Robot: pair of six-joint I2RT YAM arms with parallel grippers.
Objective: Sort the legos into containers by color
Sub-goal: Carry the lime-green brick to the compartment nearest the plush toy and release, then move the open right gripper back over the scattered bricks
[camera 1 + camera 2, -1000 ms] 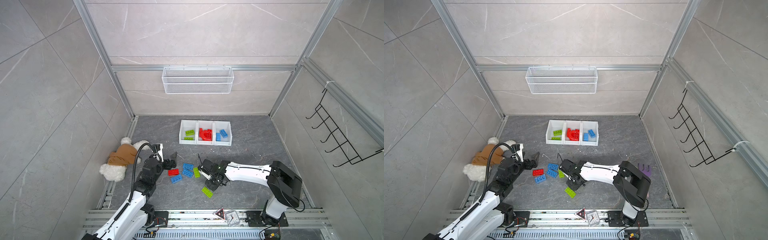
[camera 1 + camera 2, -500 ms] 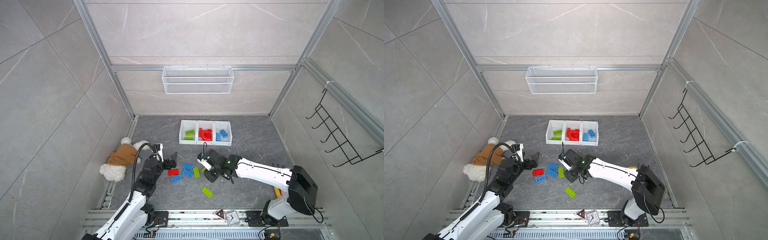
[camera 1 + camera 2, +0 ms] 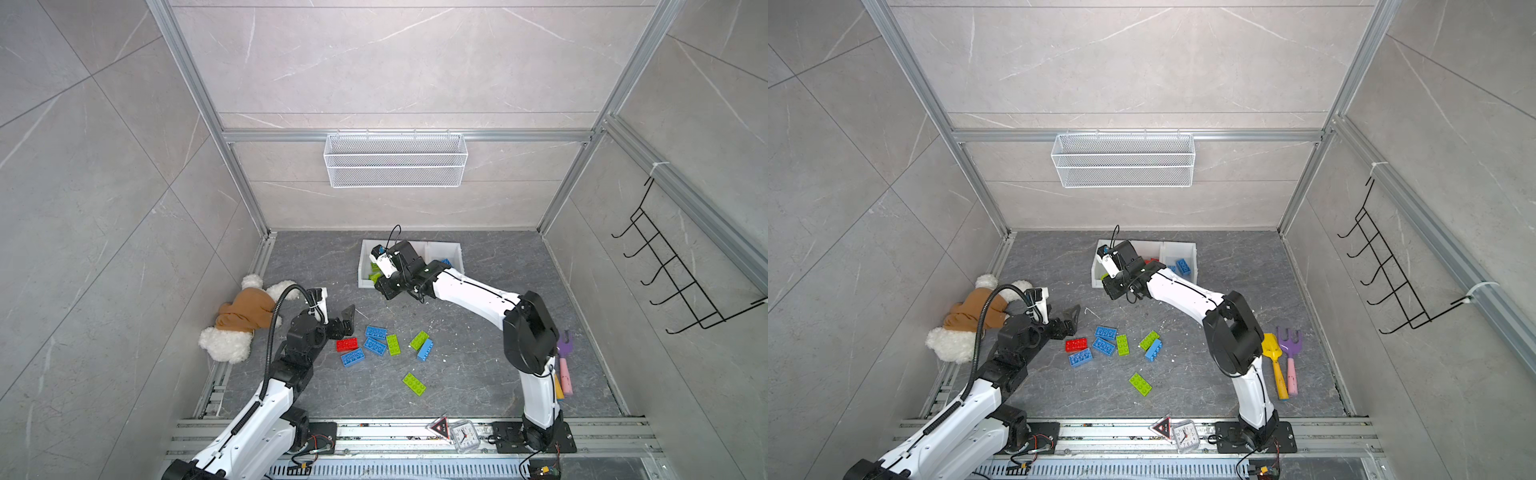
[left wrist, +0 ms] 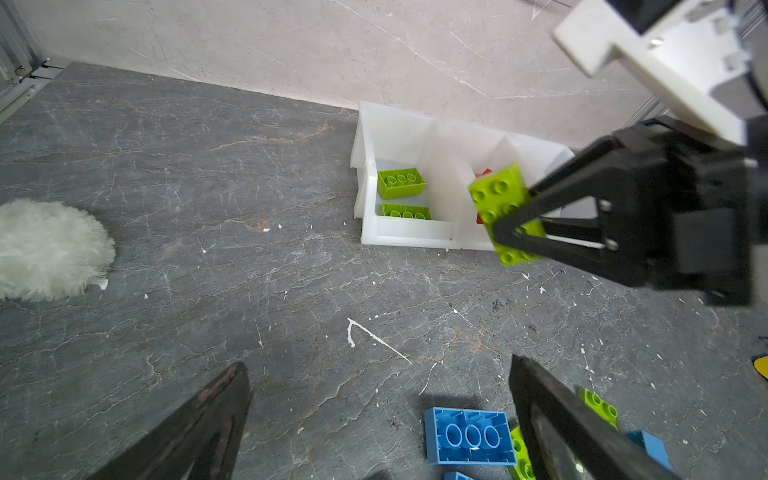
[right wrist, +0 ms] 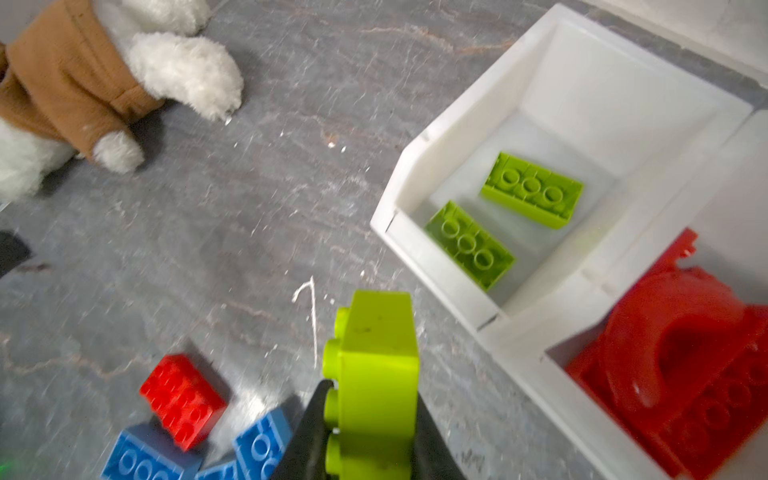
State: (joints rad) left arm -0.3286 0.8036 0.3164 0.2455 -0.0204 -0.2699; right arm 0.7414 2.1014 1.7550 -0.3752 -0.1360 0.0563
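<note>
right end effector: clamped tight on a lime green brick, which stands on edge between the fingers with its studs facing sideways

where that brick is: up off the worktop, just short of the low front of the containers, closest to the bin with green in it

left end effector: spread wide, nothing in it, held well above the worktop

bins, counted: three in a row. One end bin has two green bricks, the middle has red pieces incl. an arch (can't count those), and the other end has blue bricks, number unclear

loose legos, counted: eight on the worktop: four blue, three green, one red

vs a second ago: the right arm has swung from the loose pile over to the bins; the left arm hasn't budged
</note>
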